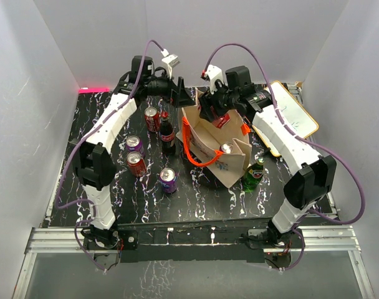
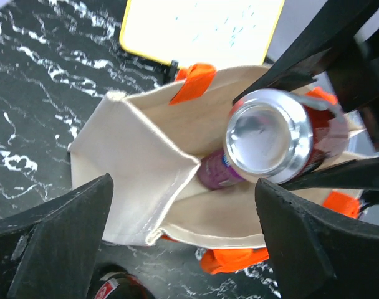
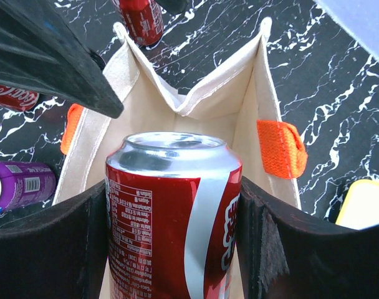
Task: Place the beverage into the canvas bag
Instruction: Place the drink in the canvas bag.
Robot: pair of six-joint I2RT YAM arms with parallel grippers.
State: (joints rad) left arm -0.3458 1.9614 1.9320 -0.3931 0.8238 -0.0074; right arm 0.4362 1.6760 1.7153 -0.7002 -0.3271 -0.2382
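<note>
The beige canvas bag [image 1: 217, 149] with orange handles stands open at the table's middle. My right gripper [image 1: 219, 118] is shut on a tilted red cola can [image 3: 171, 212] and holds it over the bag's mouth [image 3: 208, 106]. From the left wrist view the same can [image 2: 270, 134] shows end-on above the bag [image 2: 139, 156], and a purple can [image 2: 215, 171] lies inside. My left gripper [image 2: 183, 205] hangs open over the bag's far rim, its fingers [image 2: 65, 237] wide apart and touching nothing. It sits at the bag's far left corner [image 1: 180, 93].
Left of the bag stand a red can [image 1: 151, 118], a cola bottle [image 1: 167, 134], a purple can [image 1: 134, 145], another red can [image 1: 136, 163] and another purple can [image 1: 168, 179]. A green bottle [image 1: 256, 172] stands at the bag's right. A yellow-framed whiteboard [image 1: 292, 115] lies far right.
</note>
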